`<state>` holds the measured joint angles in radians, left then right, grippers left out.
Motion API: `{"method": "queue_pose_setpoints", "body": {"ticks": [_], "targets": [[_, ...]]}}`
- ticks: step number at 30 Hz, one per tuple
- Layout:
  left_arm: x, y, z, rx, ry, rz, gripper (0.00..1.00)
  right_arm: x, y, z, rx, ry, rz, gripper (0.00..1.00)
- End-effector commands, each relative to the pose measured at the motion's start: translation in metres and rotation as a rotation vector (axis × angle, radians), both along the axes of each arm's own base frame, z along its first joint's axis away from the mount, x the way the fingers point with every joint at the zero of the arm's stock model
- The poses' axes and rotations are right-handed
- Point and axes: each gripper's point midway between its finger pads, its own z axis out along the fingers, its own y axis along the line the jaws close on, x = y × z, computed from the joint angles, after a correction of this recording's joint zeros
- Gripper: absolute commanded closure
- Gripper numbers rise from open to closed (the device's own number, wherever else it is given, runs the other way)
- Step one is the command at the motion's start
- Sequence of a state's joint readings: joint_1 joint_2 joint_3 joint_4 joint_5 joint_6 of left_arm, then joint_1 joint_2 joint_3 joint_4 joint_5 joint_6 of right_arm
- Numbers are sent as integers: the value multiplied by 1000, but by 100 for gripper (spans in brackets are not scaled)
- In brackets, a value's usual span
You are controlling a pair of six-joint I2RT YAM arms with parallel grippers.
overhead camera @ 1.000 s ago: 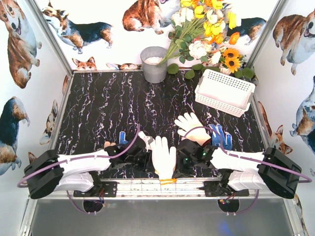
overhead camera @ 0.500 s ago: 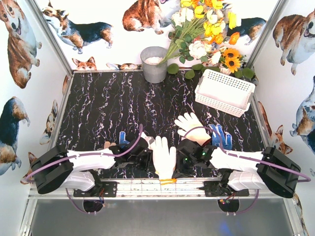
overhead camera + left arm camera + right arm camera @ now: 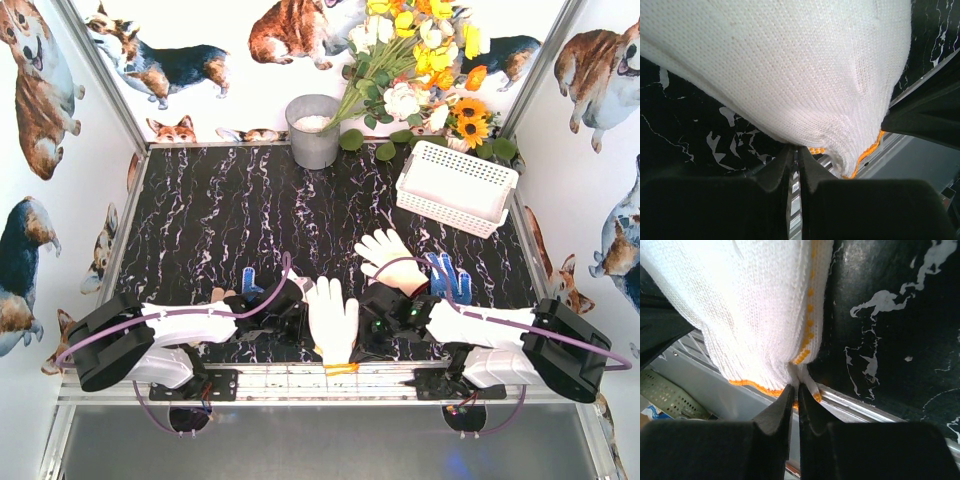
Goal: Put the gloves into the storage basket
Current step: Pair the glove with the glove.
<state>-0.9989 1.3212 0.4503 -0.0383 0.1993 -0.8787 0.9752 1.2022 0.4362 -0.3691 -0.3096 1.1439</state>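
Note:
A white knit glove (image 3: 332, 318) with an orange-trimmed cuff lies flat at the table's near edge, between my two grippers. My left gripper (image 3: 300, 322) is shut at its left side. In the left wrist view the jaws (image 3: 796, 149) pinch the glove's edge (image 3: 790, 70) near the cuff. My right gripper (image 3: 366, 332) is shut on a fold of the cuff (image 3: 801, 371) of the same glove (image 3: 755, 305). A second white glove (image 3: 388, 254) and a blue-dotted glove (image 3: 447, 276) lie by the right arm. Another blue glove (image 3: 250, 281) peeks out behind the left arm. The white storage basket (image 3: 455, 186) stands at the back right.
A grey metal bucket (image 3: 313, 130) stands at the back centre with a bouquet of flowers (image 3: 420, 60) beside it. A metal rail (image 3: 330, 378) runs along the table's near edge under the glove's cuff. Walls close in both sides.
My left arm has swung a little to the right toward the white knit glove. The glove and the right arm have hardly moved.

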Motion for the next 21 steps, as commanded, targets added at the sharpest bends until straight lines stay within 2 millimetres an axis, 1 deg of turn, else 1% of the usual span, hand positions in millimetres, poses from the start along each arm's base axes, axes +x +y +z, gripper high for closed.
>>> {"method": "queue_pose_setpoints", "body": {"ticks": [1,9,13,21], "targets": [[-1,26,-25,124,13,40,100,7,9,19,35,-50,21,99],[-3,26,-29,131,24,35,100,5,12,31,63,-46,35,99],[-2,25,-27,125,18,37,100,3,13,34,74,-44,39,99],[-1,27,-26,125,14,48,100,-6,8,34,63,-19,70,99]]}}
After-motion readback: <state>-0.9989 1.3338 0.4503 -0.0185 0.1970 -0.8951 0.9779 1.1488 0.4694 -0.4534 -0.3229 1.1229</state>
